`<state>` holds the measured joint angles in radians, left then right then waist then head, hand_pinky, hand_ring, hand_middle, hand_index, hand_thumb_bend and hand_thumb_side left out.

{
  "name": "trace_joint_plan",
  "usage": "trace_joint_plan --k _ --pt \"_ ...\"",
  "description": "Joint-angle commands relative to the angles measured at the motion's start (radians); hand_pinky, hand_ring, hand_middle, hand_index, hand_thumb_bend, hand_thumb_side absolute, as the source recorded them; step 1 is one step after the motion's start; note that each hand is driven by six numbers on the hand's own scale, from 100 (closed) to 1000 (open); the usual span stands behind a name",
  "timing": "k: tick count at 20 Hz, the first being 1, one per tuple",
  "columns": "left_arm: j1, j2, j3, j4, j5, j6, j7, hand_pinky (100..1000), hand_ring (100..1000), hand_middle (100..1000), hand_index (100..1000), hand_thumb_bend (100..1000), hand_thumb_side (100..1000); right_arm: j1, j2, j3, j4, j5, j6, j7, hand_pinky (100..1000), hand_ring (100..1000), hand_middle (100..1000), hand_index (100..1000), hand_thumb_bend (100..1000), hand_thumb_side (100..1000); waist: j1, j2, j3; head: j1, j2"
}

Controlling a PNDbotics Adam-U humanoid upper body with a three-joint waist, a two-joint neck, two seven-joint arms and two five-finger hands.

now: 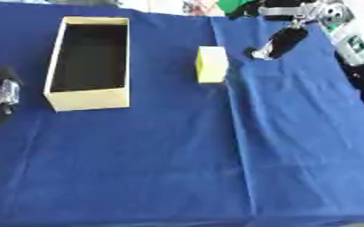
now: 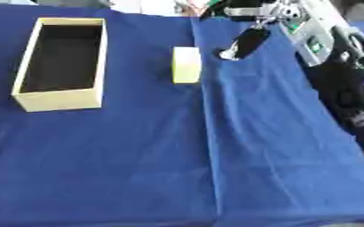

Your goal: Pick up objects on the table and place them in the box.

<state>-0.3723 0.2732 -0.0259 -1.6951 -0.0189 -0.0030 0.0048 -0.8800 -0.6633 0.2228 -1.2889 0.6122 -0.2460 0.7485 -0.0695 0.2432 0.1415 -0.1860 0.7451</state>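
In the left eye view we see the right robot hand [image 1: 277, 44] at upper right, its grasp unreadable, near a yellow block [image 1: 211, 64] beside the open box [image 1: 88, 98] on the blue tabletop [image 1: 177, 155]. The left robot hand [image 1: 0, 91] sits at left edge, its state unclear. The right eye view shows the block just right of the box, at upper centre.

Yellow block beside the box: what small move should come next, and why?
Probably bring the right hand left and down to the yellow block. The hand hangs just right of it, holding nothing, the block lies on the blue cloth, and the box looks empty.
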Motion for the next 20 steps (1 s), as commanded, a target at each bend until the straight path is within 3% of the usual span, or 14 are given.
trace_joint_plan --k 1,8,12,20 --pt "-0.010 0.017 0.006 -0.010 0.001 0.000 -0.001 361 570 358 484 100 247 -0.021 -0.018 -0.006 -0.012 -0.012 0.000 0.006 945 1000 979 1000 205 347 0.003 -0.021 -0.001 -0.001 0.002" --pt "-0.011 0.017 0.006 -0.009 0.001 0.000 -0.002 362 571 358 484 100 246 -0.024 -0.012 -0.005 -0.006 -0.022 0.000 0.012 942 1000 976 1000 228 346 0.001 -0.021 0.000 -0.002 0.004" --pt "-0.011 0.018 0.006 -0.009 0.001 0.001 -0.003 362 571 358 484 100 246 -0.029 0.001 -0.006 0.019 -0.056 0.006 0.022 935 1000 972 1000 182 297 0.002 -0.021 -0.001 -0.004 0.002" --pt "-0.011 0.017 0.004 -0.008 0.001 0.002 -0.008 363 572 358 484 100 246 -0.067 0.050 0.000 0.103 -0.140 0.025 0.062 931 1000 974 1000 171 371 0.001 -0.021 0.001 -0.009 0.001"
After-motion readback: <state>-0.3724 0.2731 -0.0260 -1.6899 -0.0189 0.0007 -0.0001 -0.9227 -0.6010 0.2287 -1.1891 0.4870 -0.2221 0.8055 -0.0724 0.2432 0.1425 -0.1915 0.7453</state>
